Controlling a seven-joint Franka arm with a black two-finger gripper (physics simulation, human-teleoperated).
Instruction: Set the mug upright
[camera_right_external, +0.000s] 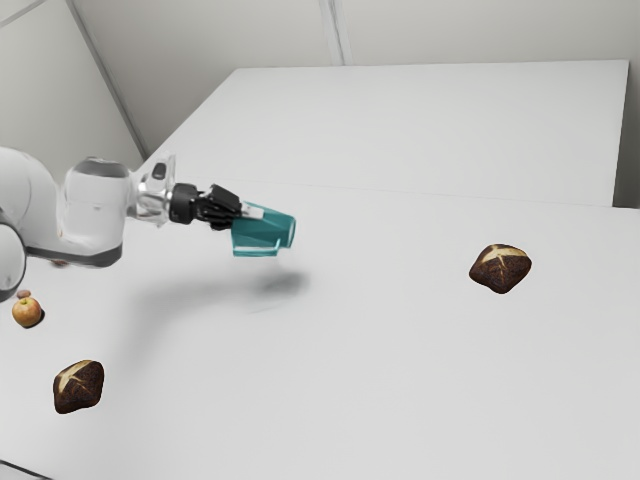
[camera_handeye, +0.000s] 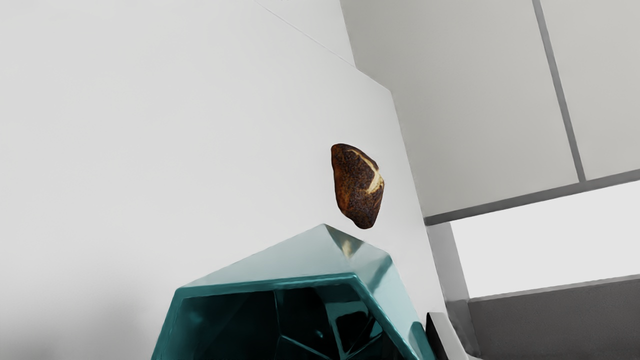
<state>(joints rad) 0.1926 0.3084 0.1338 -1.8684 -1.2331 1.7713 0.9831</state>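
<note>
White counter (camera_right_external: 400, 380), supporting the scene. My Franka arm (camera_right_external: 92, 222) reaches over it from the exterior view's left. The black gripper (camera_right_external: 248, 211) is clamped on the teal faceted mug (camera_right_external: 266, 233), which is aloft and on its side. By my judgement, the lift is achieved; righting, lowering and release remain. Two scored dark bread rolls (camera_right_external: 501, 268) (camera_right_external: 78, 387) and an apple (camera_right_external: 27, 312) lie apart. The exterior view supplies the mug's clearance above its shadow; the wrist view, its hollow interior, mouth facing my hand.
</note>
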